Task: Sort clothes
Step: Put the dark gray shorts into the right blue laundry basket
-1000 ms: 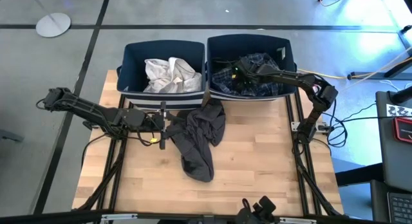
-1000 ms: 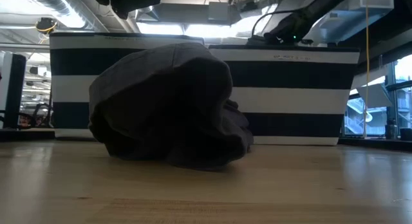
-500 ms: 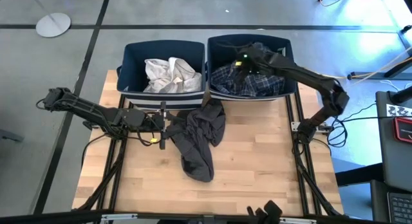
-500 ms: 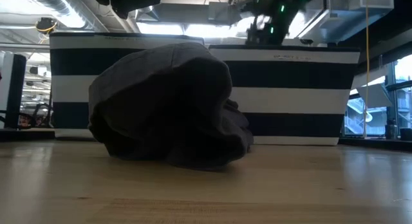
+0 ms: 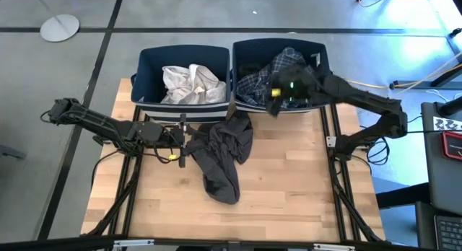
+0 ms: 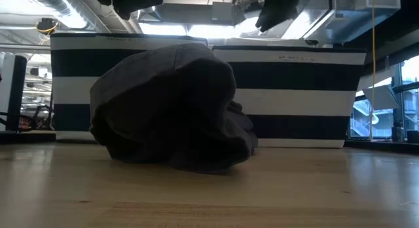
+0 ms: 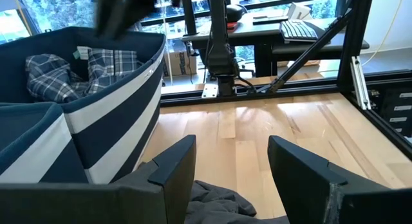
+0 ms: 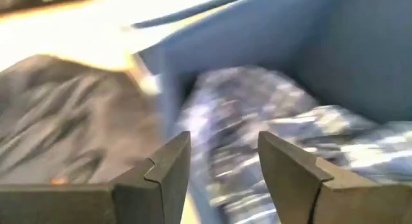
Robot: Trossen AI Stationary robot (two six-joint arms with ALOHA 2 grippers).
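Note:
A dark grey garment (image 5: 225,153) lies crumpled on the table, its far end up against the bins' near walls; in the low view it is a mound (image 6: 170,110). A white garment (image 5: 189,84) lies in the left bin (image 5: 148,63). The blue-white plaid shirt (image 5: 263,84) lies in the right bin (image 5: 323,63). My left gripper (image 5: 184,141) hovers open at the grey garment's left edge (image 7: 219,208), above it. My right gripper (image 5: 276,101) hangs open and holds nothing above the right bin's near wall, over the plaid shirt (image 8: 257,114).
The two navy white-striped bins stand side by side along the table's far edge (image 6: 288,97). Bare wood lies left, right and near of the grey garment (image 5: 289,186). Beyond the table are a metal frame and desks (image 7: 225,50).
My right gripper has risen out of the right bin and swung back toward the table's near edge, until it is above the bin's near wall; it has stayed open. The plaid shirt stays in the bin, more of it in sight now.

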